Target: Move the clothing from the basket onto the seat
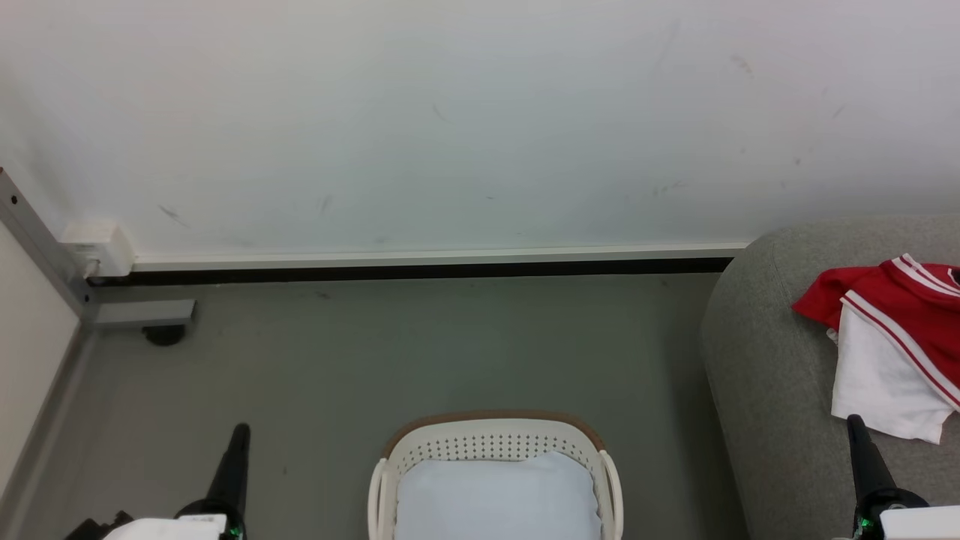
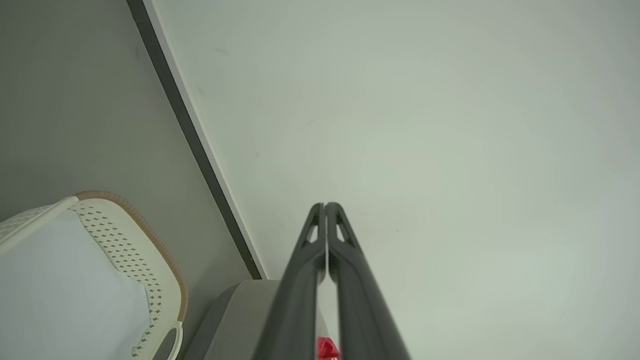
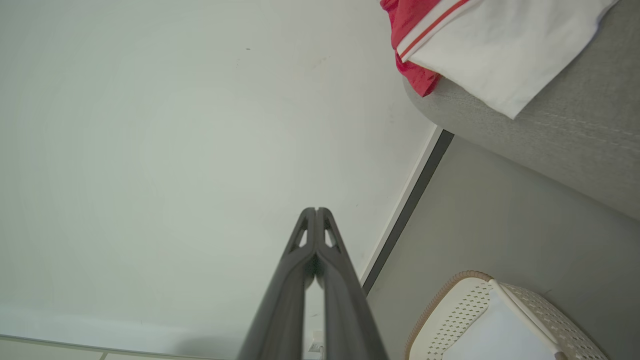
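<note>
In the head view, the red-and-white clothing [image 1: 892, 337] is being carried by the grey sofa [image 1: 772, 360] at the right. Its far side is being cut off by the frame edge, and the garments are being bunched together, so one cannot be told from the other. The near half of the laundry basket [image 1: 495, 439] is being cut off at the bottom edge, and its inside is being covered by a pale bluish pad [image 1: 499, 495]. The left jaws and right jaws are being seen edge-on at the lower corners, so their gap cannot be told here.

In the left wrist view, the left jaws are being pressed tip to tip, nothing being gripped or touched. A scrap of the clothing [image 2: 327, 348] is being glimpsed behind them, by the sofa corner [image 2: 235, 320]. The basket [image 2: 150, 260] is being cropped at the lower left.

In the right wrist view, the right jaws are likewise being pressed together, empty. The clothing [image 3: 475, 55] is being shown on the sofa [image 3: 550, 140], cropped at the top. The basket [image 3: 450, 310] is being cropped at the lower right.
</note>
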